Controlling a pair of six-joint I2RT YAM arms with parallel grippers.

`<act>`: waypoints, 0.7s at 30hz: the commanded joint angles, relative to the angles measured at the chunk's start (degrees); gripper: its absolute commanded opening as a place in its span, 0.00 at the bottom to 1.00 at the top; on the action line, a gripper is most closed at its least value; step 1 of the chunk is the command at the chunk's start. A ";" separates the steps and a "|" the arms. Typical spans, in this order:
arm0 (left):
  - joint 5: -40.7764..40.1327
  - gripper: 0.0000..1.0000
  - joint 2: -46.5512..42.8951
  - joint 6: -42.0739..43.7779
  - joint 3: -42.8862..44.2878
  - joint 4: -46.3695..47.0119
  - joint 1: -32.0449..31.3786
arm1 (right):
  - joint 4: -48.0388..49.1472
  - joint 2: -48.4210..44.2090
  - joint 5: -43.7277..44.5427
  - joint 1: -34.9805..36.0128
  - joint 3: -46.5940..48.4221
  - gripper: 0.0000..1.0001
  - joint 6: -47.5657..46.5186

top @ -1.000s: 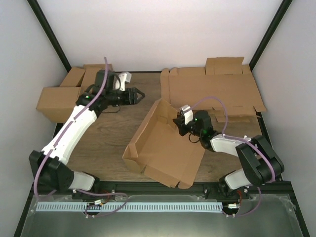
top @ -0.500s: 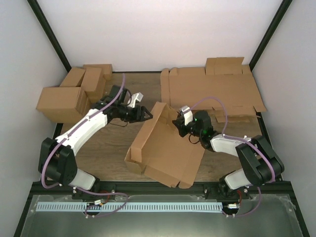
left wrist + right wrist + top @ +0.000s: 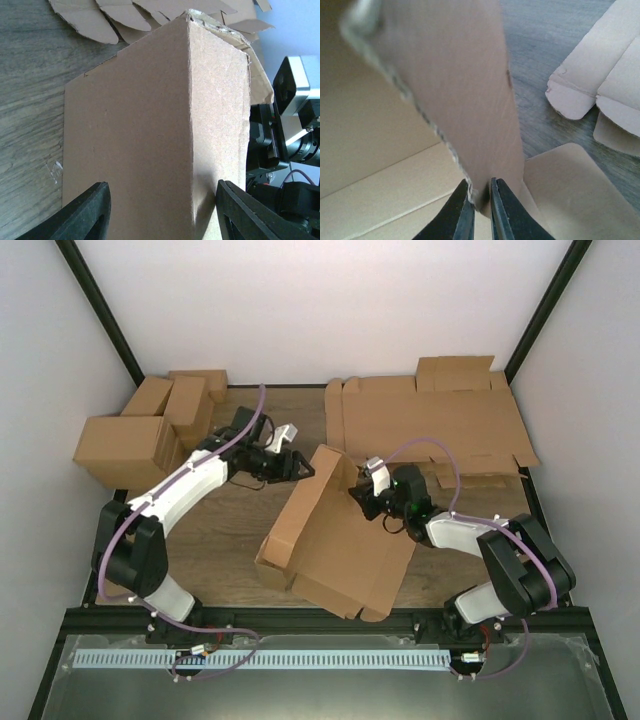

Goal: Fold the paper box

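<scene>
The paper box (image 3: pixel 335 540) is a brown cardboard piece lying mid-table with its far and left walls raised. My right gripper (image 3: pixel 362 492) is shut on the edge of a raised flap (image 3: pixel 470 100), pinched between its fingers (image 3: pixel 481 210). My left gripper (image 3: pixel 302 469) is open at the box's far left corner. In the left wrist view the corner edge of the box (image 3: pixel 190 125) stands between the two spread fingers (image 3: pixel 85 215); contact cannot be told.
A pile of flat cardboard sheets (image 3: pixel 430 425) lies at the back right. A cluster of brown cartons (image 3: pixel 140 435) stands at the back left. Wood table surface (image 3: pixel 220 530) shows between the left arm and the box.
My left gripper has moved down and a little right to the box's far left corner. The box's left wall has been pushed slightly inward. The right gripper has kept its hold.
</scene>
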 commanded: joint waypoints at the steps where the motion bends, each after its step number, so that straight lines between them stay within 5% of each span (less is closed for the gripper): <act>1: -0.24 0.59 1.63 2.49 2.07 -1.08 -0.07 | -1.67 -0.02 -1.07 0.75 1.36 0.12 0.36; 16: 3.46 0.59 4.40 6.37 6.62 -3.96 -0.07 | -6.59 0.89 -6.69 -0.02 7.51 0.33 -7.92; 21: 2.93 0.58 4.86 7.24 7.14 -4.75 -0.12 | -10.75 -1.41 -10.95 -1.78 7.55 0.47 -6.75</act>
